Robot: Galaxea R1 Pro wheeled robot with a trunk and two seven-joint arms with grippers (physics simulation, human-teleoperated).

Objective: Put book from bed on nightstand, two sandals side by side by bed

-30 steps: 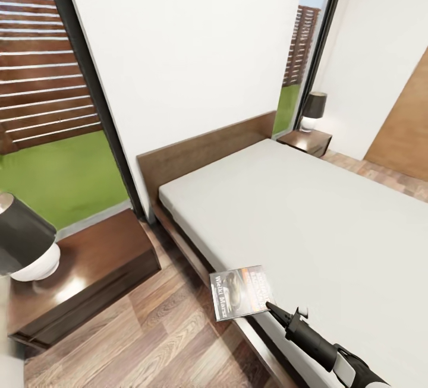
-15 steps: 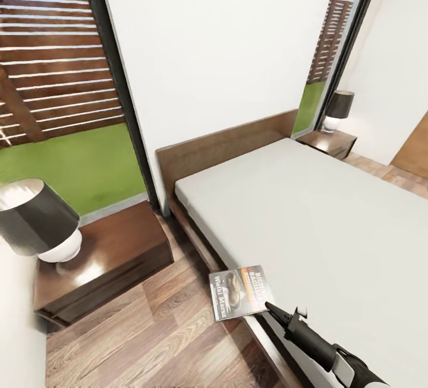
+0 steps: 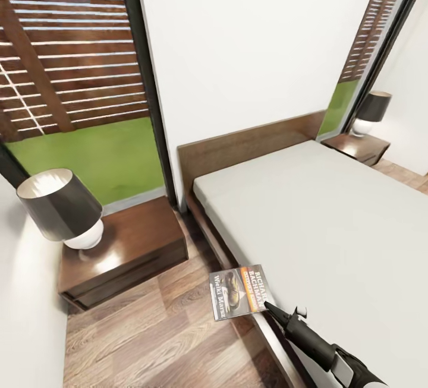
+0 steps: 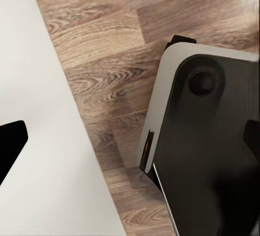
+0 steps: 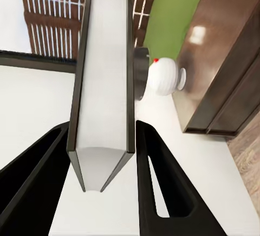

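A white-walled bedroom (image 3: 249,49) with a wood-plank floor (image 3: 160,340) and tall black-framed windows (image 3: 77,79) is seen from the head view. At the far left, a lamp (image 3: 62,210) with a dark shade and white base stands on a dark brown nightstand (image 3: 137,245), placed just beside the bed's head end. The bed (image 3: 333,227), with its dark wood headboard and plain light-grey mattress, fills the middle and right. The book (image 3: 236,300) is held in the air over the bed's near left edge, partly above the floor, its cover turned upward. It is gripped at its right corner by the right gripper (image 3: 268,307); in the right wrist view the book (image 5: 103,84) is seen edge-on, clamped between the two black fingers (image 5: 162,187). At the far right, a second nightstand (image 3: 359,149) with a second lamp (image 3: 370,112) stands beyond the bed. For the left gripper, the fingers are open.
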